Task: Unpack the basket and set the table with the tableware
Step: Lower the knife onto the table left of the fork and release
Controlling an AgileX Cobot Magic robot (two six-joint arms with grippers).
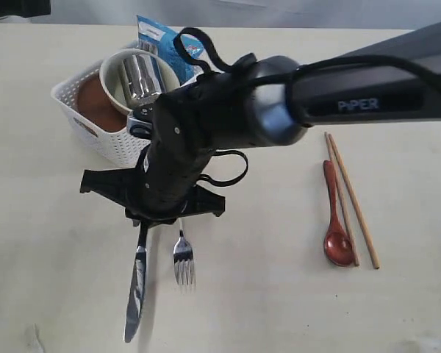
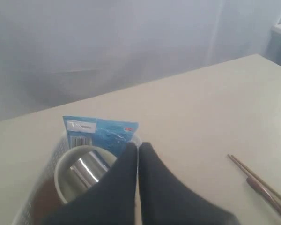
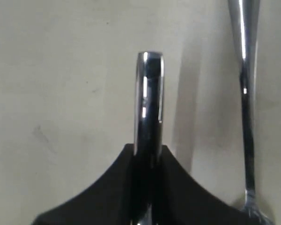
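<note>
My right gripper (image 1: 142,219) reaches across to the left half of the table (image 1: 264,309) and is shut on the handle of the steel knife (image 3: 149,93); the knife's blade (image 1: 135,288) points toward the front edge, low over the table. The steel fork (image 1: 183,259) lies right beside it, its handle (image 3: 245,89) showing in the right wrist view. The white basket (image 1: 95,132) holds the cream bowl (image 1: 117,73) with the steel cup (image 1: 141,79) inside, and a reddish-brown plate (image 1: 95,104). A dark red spoon (image 1: 336,224) and chopsticks (image 1: 356,206) lie to the right. My left gripper (image 2: 138,148) is shut and empty high above the table.
A blue snack packet (image 1: 162,40) stands at the basket's back, also in the left wrist view as the blue packet (image 2: 103,133). The right arm (image 1: 367,81) spans the scene above the table. A pale wall rises behind the table.
</note>
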